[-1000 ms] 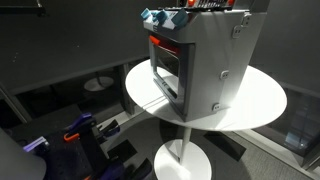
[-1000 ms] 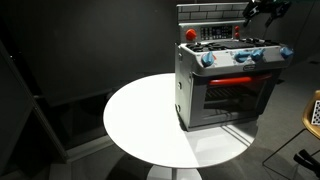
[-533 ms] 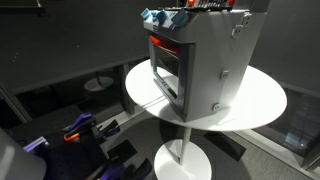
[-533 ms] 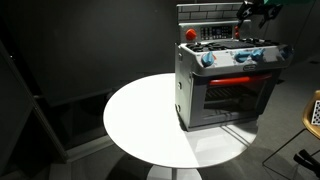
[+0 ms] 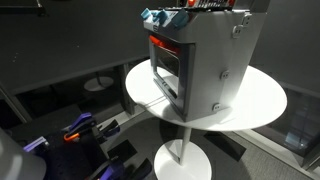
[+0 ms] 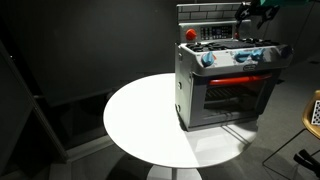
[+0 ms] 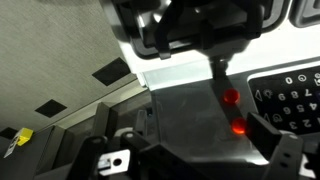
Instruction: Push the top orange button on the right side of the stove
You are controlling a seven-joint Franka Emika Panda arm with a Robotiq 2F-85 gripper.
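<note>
The grey toy stove (image 5: pixel 215 60) stands on a round white table (image 5: pixel 262 100). In an exterior view its dark oven door faces the camera (image 6: pixel 228 97), with an orange-red strip and blue knobs (image 6: pixel 208 59) above. My gripper (image 6: pixel 250 12) hovers over the stove's top right corner by the back panel. In the wrist view two glowing orange buttons (image 7: pixel 231 98) (image 7: pixel 240 126) sit on the stove's grey surface (image 7: pixel 185 115), between my open, empty fingers (image 7: pixel 195 152) and closer to the right finger. The jaws touch nothing.
A red knob (image 6: pixel 190 33) sits on the stove's top left. The table (image 6: pixel 140 120) has bare room beside the stove. A wooden stool (image 6: pixel 313 112) stands at the frame edge. Blue and orange gear (image 5: pixel 75 135) sits on my dark mounting base.
My gripper has shifted slightly toward the stove's back panel over the last second. The stove has not moved.
</note>
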